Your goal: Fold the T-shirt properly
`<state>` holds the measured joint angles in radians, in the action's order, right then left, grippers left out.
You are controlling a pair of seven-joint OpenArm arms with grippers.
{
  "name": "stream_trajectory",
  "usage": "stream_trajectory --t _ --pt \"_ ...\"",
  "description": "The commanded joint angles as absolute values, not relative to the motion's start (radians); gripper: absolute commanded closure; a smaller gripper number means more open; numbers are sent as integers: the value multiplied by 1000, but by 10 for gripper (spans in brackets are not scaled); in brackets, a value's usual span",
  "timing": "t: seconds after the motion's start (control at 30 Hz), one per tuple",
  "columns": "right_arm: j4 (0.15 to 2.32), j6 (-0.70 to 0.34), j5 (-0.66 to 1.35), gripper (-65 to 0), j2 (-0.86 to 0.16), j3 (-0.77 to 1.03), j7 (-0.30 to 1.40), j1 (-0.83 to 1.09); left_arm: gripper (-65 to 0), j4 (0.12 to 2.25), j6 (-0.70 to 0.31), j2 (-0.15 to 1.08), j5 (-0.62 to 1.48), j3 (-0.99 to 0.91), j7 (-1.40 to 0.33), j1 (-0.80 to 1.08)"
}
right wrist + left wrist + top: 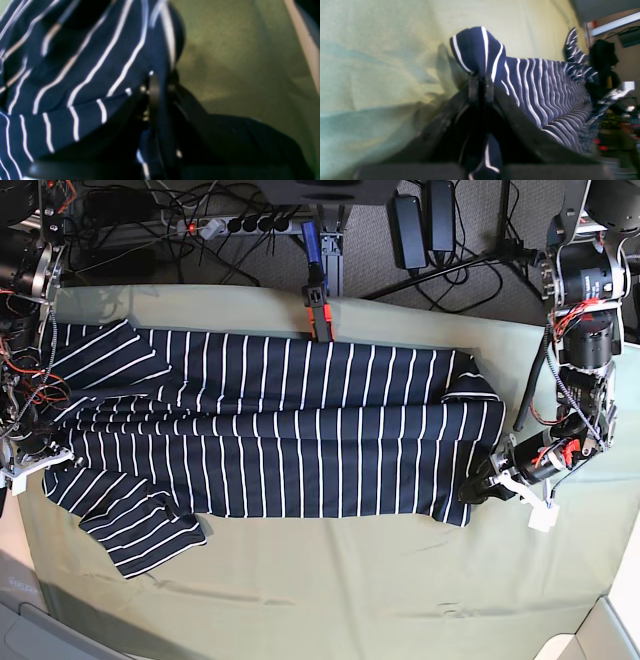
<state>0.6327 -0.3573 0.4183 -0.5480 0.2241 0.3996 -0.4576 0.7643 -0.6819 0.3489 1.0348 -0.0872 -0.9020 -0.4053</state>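
T-shirt (280,430) lies folded lengthwise across the green cloth (330,580) covering the surface, sleeves at one end, hem at the other. My left tool (481,86) is closed tight on a raised pinch of striped fabric at the hem edge. My right tool (160,85) is likewise clamped on a fold of the T-shirt (blurred close-up, but fabric passes between the fingers). Orange clamp (318,315) sits at the far edge.

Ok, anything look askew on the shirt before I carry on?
One thing: the T-shirt is held in a lengthwise fold over the green cloth, but the sleeve at the base view's lower left is splayed outward and rumpled. No damage visible.
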Motion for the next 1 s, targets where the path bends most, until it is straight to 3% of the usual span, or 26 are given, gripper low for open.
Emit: stream_trajectory --t 0.0,0.27,0.67,0.97 --pt "653 -365 436 0 -565 226 444 -473 0 789 -698 361 1074 -90 -924 -432" --pt "819 -365 473 0 -570 227 591 -437 0 904 -698 400 1282 -87 -1113 -421" --pt "1169 -363 538 0 -641 232 762 -228 0 1159 -698 497 1397 -70 -1168 -203" --pt "1268 -364 611 0 -744 337 809 -74 0 1339 -698 585 1402 -71 -1172 -80"
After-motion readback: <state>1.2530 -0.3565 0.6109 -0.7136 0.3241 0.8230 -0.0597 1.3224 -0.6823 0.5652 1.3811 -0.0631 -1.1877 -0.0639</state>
